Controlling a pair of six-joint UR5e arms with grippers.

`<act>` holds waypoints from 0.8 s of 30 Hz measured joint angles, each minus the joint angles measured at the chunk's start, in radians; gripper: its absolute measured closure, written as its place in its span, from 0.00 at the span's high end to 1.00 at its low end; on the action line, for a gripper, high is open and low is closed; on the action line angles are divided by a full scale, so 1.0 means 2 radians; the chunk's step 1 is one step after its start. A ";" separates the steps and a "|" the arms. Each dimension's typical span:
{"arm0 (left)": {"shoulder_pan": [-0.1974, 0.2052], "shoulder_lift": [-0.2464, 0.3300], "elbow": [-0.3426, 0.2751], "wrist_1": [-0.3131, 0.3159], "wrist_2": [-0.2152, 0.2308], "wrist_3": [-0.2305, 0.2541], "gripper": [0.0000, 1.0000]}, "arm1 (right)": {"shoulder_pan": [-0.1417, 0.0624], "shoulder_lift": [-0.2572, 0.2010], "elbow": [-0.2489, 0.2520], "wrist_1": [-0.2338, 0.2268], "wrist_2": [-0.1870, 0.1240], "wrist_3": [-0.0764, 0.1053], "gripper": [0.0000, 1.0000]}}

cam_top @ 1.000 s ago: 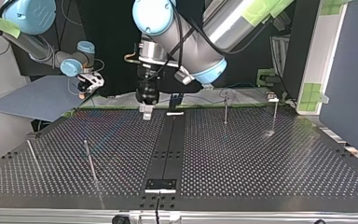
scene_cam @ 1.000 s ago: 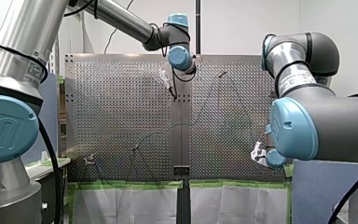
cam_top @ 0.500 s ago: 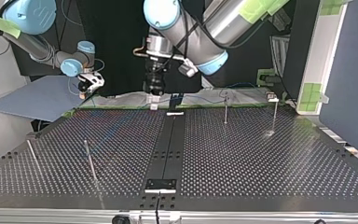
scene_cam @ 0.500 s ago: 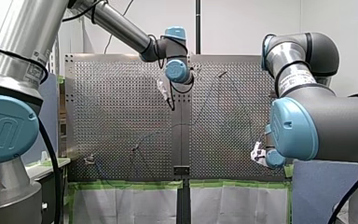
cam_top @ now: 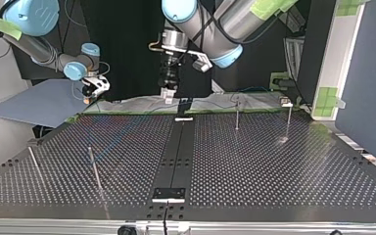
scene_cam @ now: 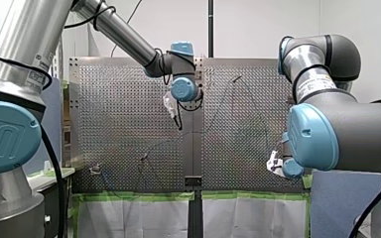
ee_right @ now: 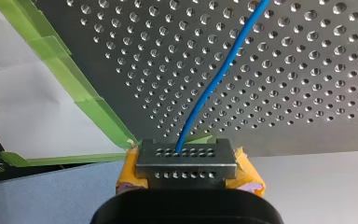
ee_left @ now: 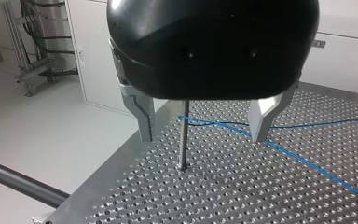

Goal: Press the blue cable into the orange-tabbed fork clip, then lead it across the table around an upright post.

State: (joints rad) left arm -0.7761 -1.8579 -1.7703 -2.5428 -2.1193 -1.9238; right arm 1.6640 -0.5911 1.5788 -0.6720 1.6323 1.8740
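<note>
1. Left wrist view is showing my left gripper (ee_left: 202,138) hanging above the table (ee_left: 242,196). Its two metal fingers (ee_left: 144,119) are standing wide apart and holding nothing.
2. A thin upright post (ee_left: 182,140) is standing ahead of that gripper. It is showing between the two fingers and touching neither, close to the table's edge.
3. The blue cable (ee_left: 303,161) is strung above the table beyond the fingers. Two runs of it are meeting at the post in a narrow V and spreading away from it across the holes.
4. In the right wrist view, my right gripper (ee_right: 186,156) is gripping the same cable. The cable is rising from between the yellow pads (ee_right: 249,175), past a small perforated plate (ee_right: 186,168), and curving away over the table.
5. Green tape (ee_right: 98,109) is running along the table's edge just beside that gripper.
6. In the top view, the right gripper is hanging off the table's far corner at the view's left, above a grey-blue sheet (cam_top: 34,105). The left gripper is hanging over the far edge near the middle.
7. A black strip (cam_top: 176,156) is running down the middle of the table. Two upright pins (cam_top: 237,115) are standing at the view's right, and two leaning rods (cam_top: 94,169) are standing at its left. I cannot tell which of these is the post that the wrist view is showing.
</note>
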 joint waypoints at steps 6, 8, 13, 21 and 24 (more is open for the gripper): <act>0.000 0.000 -0.031 0.031 0.001 0.002 1.00 | 0.000 0.000 0.000 0.000 0.000 -0.002 0.00; 0.000 0.000 -0.042 0.042 0.001 0.002 1.00 | 0.000 0.000 0.000 0.000 0.000 -0.002 0.00; 0.000 0.000 -0.067 0.066 0.002 0.004 1.00 | 0.001 0.000 0.000 0.000 0.000 -0.002 0.00; -0.001 0.000 -0.106 0.073 0.001 0.005 1.00 | 0.001 0.000 0.000 0.001 0.000 -0.002 0.00; -0.001 0.000 -0.120 0.073 0.000 0.005 1.00 | 0.001 0.000 0.000 0.001 0.000 -0.002 0.00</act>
State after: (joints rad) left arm -0.7777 -1.8580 -2.0095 -2.3962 -2.1186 -1.9144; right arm 1.6658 -0.5913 1.5785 -0.6705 1.6323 1.8702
